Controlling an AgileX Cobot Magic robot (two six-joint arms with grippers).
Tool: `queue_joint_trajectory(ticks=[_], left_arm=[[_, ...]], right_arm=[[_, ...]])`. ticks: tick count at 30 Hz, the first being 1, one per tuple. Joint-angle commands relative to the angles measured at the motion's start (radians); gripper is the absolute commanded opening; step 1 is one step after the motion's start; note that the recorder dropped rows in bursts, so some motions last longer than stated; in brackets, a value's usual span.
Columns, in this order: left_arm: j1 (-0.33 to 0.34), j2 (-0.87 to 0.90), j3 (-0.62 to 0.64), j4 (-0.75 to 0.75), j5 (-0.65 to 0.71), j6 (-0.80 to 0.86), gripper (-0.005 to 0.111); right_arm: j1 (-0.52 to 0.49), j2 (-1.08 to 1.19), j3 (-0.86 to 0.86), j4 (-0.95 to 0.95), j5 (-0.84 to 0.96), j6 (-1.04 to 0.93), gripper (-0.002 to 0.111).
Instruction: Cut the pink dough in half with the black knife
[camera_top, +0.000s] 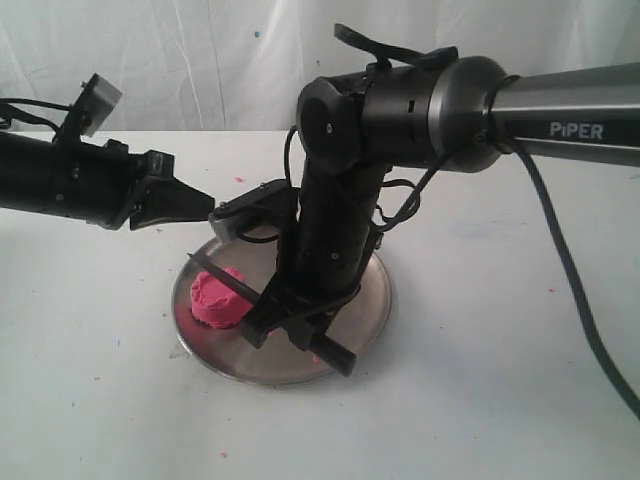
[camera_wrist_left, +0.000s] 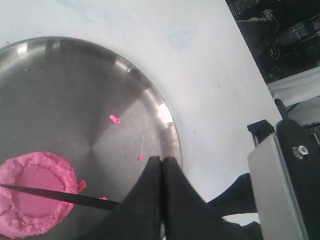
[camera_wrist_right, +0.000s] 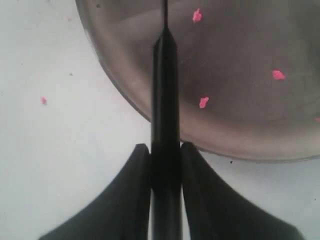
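Note:
The pink dough (camera_top: 216, 300) is one squat lump on the left part of the steel plate (camera_top: 372, 300). In the left wrist view the pink dough (camera_wrist_left: 30, 195) shows a round dent on top. My right gripper (camera_top: 298, 325) is shut on the handle of the black knife (camera_top: 228, 280), whose blade reaches across the top of the dough. The right wrist view shows the right gripper (camera_wrist_right: 165, 148) clamping the knife (camera_wrist_right: 165, 100) handle. My left gripper (camera_top: 210, 200) hangs shut and empty above the plate's back-left rim. Seen from its own wrist, the left gripper (camera_wrist_left: 161, 160) covers part of the knife.
Small pink crumbs (camera_wrist_right: 203, 102) lie on the plate (camera_wrist_left: 75, 100) and on the white table (camera_top: 480, 380). The right arm (camera_top: 340, 220) stands over the middle of the plate. A cable (camera_top: 570, 290) trails down on the right.

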Motion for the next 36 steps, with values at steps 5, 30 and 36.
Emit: queue_joint_trajectory(ticks=[5, 30, 36], left_arm=[[0.003, 0.102, -0.003, -0.077, 0.068, 0.115, 0.000], [0.023, 0.155, -0.035, 0.294, -0.110, -0.035, 0.000], [0.023, 0.184, -0.035, 0.294, -0.171, -0.035, 0.000]], right_arm=[[0.000, 0.012, -0.008, -0.007, -0.015, 0.006, 0.000], [0.000, -0.068, -0.008, -0.249, -0.085, 0.151, 0.000], [0.000, -0.073, -0.008, -0.247, -0.076, 0.151, 0.000]])
